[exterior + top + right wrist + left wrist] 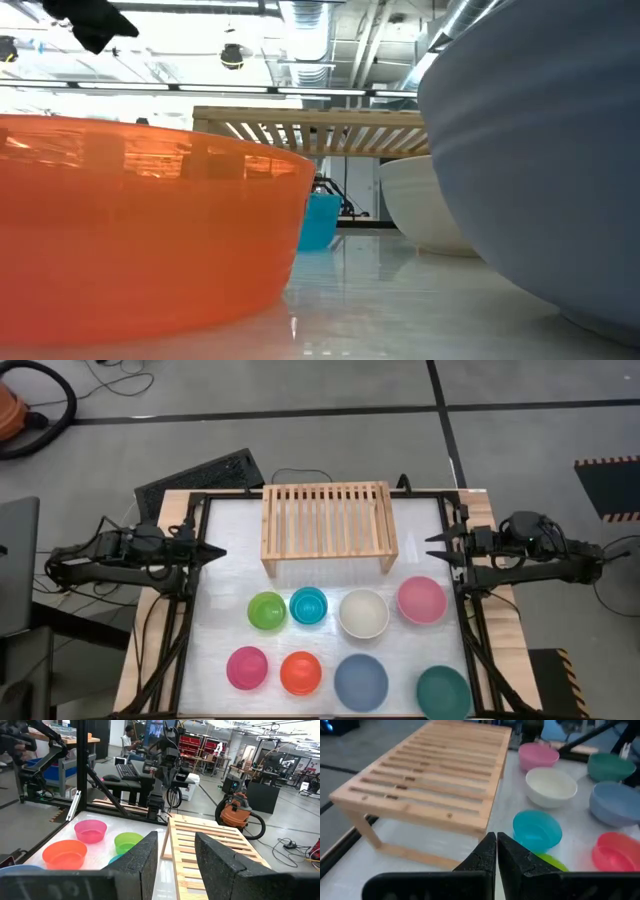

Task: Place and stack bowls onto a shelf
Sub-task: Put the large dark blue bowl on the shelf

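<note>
With all eight bowls (363, 613) on the desk (225, 575) before the bare shelf (327, 518), left gripper (212, 552) pinched together and right gripper (436, 547) apart and empty, we should spread wide and grip one rim squarely.

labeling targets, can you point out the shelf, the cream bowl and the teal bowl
shelf (325, 510): high view, middle of the slatted top
cream bowl (363, 613): high view, inside of the bowl
teal bowl (443, 692): high view, inside of the bowl
</note>
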`<state>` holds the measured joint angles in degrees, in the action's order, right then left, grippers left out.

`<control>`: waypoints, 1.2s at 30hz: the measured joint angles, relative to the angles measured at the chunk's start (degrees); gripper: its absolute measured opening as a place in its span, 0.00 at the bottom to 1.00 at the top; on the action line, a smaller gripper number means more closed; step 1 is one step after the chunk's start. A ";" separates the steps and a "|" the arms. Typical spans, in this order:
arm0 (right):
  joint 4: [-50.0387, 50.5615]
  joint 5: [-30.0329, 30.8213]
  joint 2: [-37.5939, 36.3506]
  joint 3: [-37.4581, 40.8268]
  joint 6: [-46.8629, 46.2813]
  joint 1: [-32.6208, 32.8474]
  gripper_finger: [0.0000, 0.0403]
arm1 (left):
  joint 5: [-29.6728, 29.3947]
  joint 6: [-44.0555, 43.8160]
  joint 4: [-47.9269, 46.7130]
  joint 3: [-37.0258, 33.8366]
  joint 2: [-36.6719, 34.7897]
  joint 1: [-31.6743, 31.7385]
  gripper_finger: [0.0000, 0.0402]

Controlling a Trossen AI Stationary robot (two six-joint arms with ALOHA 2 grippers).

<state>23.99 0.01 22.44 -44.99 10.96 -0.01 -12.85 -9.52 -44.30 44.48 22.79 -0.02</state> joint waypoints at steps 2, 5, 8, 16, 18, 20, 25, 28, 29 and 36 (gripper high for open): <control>0.02 0.01 0.00 0.00 0.01 -0.01 0.39 | -0.01 -0.23 4.85 -1.28 0.56 0.01 0.00; 0.02 0.00 0.00 -0.01 0.00 -0.01 0.39 | -0.01 -2.01 6.20 -2.47 1.34 -0.01 0.00; 0.02 0.00 0.00 -0.02 0.00 0.00 0.39 | 0.34 -11.85 6.49 -3.38 2.12 0.00 0.00; -0.23 1.82 0.00 0.00 10.12 -0.13 0.39 | -1.73 -36.96 12.22 -9.72 5.24 -0.01 0.00; -0.69 1.53 0.04 0.00 7.85 0.04 0.39 | -3.30 -38.77 14.47 -11.48 5.95 0.03 0.00; -0.50 1.49 0.02 0.00 5.96 -0.02 0.39 | -5.35 -39.44 18.01 -12.38 7.20 0.01 0.00; -6.24 1.44 0.04 0.00 3.15 -0.02 0.39 | -11.02 -44.56 23.47 -13.50 10.20 0.01 0.00; -9.36 1.42 0.04 0.00 -5.14 -0.02 0.39 | -15.21 -48.46 25.47 -13.65 11.93 0.01 0.00; -9.92 1.42 0.04 0.00 -8.16 -0.02 0.39 | -16.32 -49.12 26.00 -13.65 12.46 0.01 0.00; -9.58 2.24 0.00 0.00 -15.62 -0.13 0.39 | -23.00 -48.49 27.62 -13.65 14.86 0.01 0.00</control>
<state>14.41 2.25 22.44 -44.99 -4.66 -0.14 -35.85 -58.00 -16.68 30.83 37.65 -0.01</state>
